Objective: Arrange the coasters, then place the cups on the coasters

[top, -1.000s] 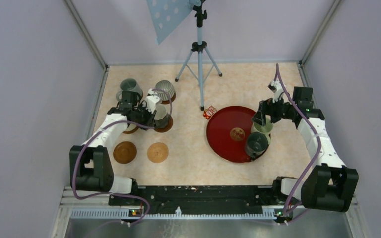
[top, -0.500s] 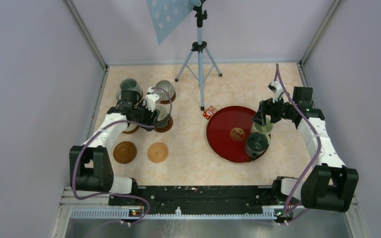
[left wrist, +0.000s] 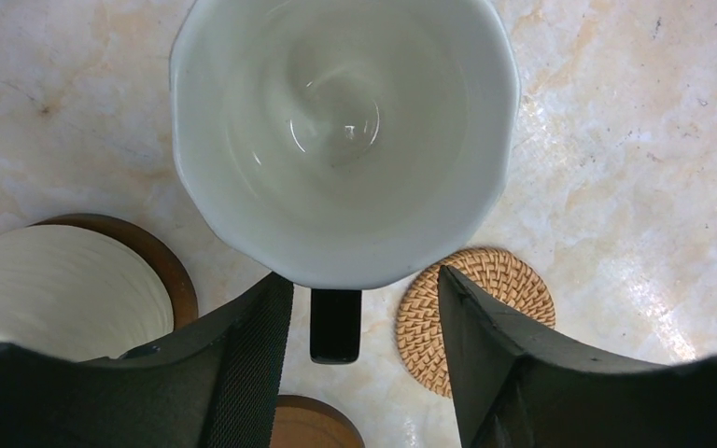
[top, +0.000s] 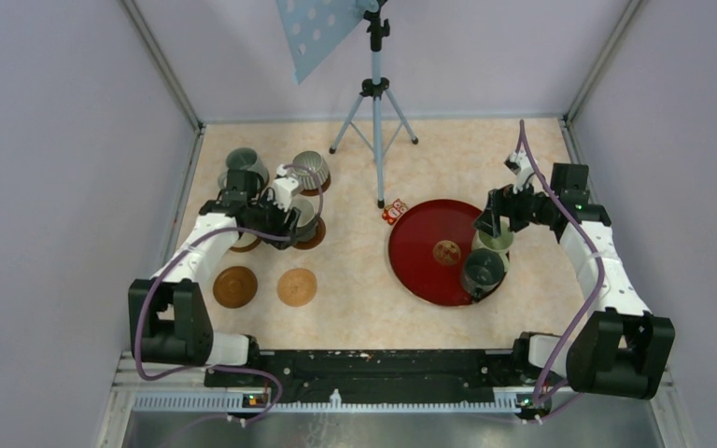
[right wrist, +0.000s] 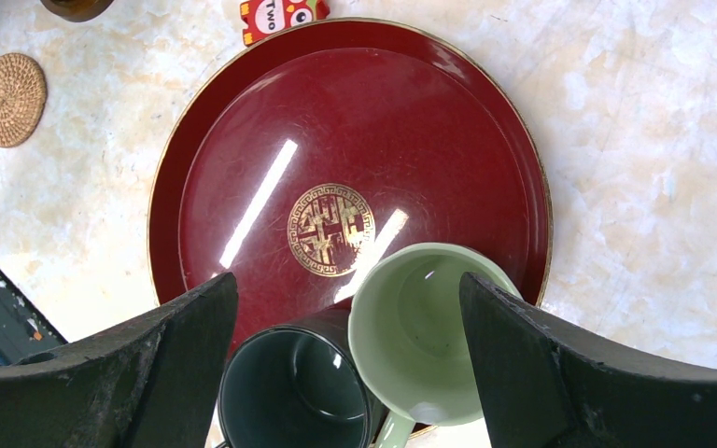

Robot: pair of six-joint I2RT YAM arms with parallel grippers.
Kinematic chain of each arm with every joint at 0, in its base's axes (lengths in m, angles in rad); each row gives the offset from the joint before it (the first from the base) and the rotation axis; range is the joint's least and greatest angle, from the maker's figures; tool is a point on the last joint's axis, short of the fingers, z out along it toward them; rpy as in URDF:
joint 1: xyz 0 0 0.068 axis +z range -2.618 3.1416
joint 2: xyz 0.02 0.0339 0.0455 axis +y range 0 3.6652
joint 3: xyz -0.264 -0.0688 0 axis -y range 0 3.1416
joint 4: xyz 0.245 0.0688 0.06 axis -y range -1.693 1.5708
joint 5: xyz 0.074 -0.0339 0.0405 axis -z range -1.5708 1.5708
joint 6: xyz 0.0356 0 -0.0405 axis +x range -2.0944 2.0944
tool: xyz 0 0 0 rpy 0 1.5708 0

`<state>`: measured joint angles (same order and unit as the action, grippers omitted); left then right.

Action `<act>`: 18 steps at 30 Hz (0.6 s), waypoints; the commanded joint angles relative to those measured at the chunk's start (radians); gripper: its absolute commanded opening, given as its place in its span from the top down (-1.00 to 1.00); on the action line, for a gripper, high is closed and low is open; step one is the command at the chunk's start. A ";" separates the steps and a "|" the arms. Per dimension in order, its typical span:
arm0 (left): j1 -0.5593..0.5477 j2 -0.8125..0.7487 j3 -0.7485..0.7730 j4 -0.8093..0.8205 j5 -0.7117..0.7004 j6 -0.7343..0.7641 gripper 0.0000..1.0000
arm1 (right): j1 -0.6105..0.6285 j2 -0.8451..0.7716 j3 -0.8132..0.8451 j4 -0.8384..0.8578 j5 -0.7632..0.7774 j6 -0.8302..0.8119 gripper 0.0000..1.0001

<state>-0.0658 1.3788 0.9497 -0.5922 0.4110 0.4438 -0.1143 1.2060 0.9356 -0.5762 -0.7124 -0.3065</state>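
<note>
My left gripper (left wrist: pixel 362 280) stands open astride the black handle (left wrist: pixel 334 325) of a white cup (left wrist: pixel 341 140), neither finger touching it. From above, this cup (top: pixel 302 215) rests on a dark coaster (top: pixel 316 237), with my left gripper (top: pixel 289 217) at its left side. A cream cup (left wrist: pixel 56 289) sits on another coaster (left wrist: pixel 166 271). Two bare coasters (top: pixel 235 287) (top: pixel 297 287) lie nearer. Grey-green (top: pixel 243 165) and ribbed grey (top: pixel 311 167) cups stand behind. My right gripper (right wrist: pixel 347 280) hangs open over the pale green cup (right wrist: pixel 425 327) and dark teal cup (right wrist: pixel 289 387).
The red round tray (top: pixel 425 245) holds the two right-hand cups at its near right rim. A tripod (top: pixel 375 121) stands at the back centre, and a small red card (top: pixel 394 213) lies by the tray's far left edge. Walls close in both sides.
My left gripper has opened and let go of the white cup's handle, leaving the cup on its coaster. The right arm has not moved.
</note>
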 commanded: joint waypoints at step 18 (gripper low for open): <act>-0.050 -0.099 0.355 -0.097 0.033 -0.094 -0.97 | -0.004 -0.010 0.009 0.014 -0.027 -0.006 -0.74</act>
<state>-0.0696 1.3090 1.1980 -0.6544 0.3874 0.3721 -0.1143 1.2060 0.9356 -0.5762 -0.7128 -0.3061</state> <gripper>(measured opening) 0.987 0.870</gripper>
